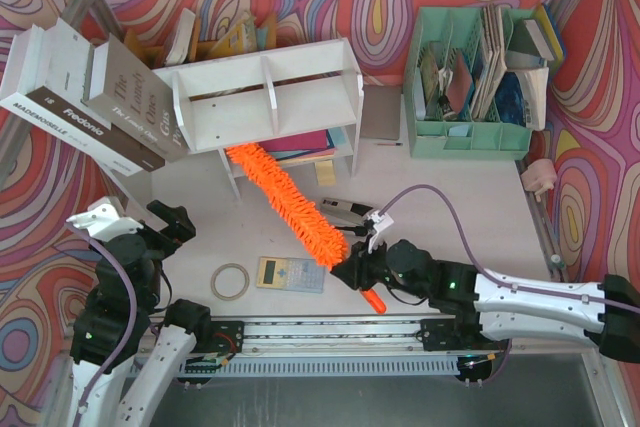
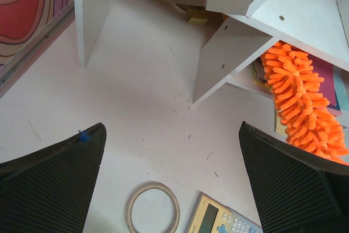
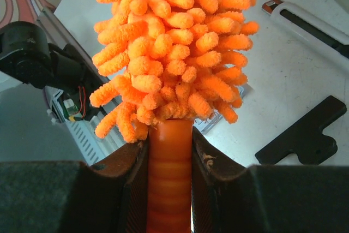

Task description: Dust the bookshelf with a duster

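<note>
One end of the duster (image 1: 295, 209) lies in the lower tier of the bookshelf (image 1: 265, 92), its handle clamped tight in the right gripper (image 1: 362, 272). Dusting seems underway there, with the top likely remaining; the left gripper (image 2: 172, 129) hangs wide open and empty nearby.

Tape ring (image 1: 230, 281) beside a calculator (image 1: 290, 274), mint-green file organizer (image 1: 470, 138) far right, large books (image 1: 62, 97) leaning left
</note>
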### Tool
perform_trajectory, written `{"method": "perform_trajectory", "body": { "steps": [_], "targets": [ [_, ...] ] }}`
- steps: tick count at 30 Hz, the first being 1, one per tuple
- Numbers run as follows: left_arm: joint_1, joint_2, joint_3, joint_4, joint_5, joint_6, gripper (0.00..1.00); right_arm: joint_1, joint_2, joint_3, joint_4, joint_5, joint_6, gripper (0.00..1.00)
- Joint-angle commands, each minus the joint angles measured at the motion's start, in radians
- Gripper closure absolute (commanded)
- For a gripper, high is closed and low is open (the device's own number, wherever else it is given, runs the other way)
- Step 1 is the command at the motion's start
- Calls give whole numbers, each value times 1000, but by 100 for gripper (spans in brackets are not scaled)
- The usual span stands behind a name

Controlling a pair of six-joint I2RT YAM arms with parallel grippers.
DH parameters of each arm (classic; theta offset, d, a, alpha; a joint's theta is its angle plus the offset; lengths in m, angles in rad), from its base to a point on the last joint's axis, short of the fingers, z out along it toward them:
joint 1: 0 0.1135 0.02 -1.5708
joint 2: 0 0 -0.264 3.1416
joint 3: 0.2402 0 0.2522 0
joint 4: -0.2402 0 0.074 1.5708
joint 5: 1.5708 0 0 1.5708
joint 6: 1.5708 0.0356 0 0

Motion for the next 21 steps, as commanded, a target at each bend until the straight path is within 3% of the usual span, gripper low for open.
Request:
{"method": "perform_trajectory", "body": {
  "steps": [1,9,16,19,21],
  "targets": [
    [5,2,-3,-4,5,-3,2,16,-77,29,46,88,3,100],
    [5,1,1,-32,16,-43,2,17,-284,-16,-124,296,96,100],
    [5,-21,-11,-67,43,-84,2,16,-262,-1,-145,302,102,100],
    [5,-34,-20,-72,47,-90,2,15,-239,-3,-95,277,79,100],
    [5,-31,-20,-66,40,-83,2,16,-155,15,6,183,31,100]
  ]
}}
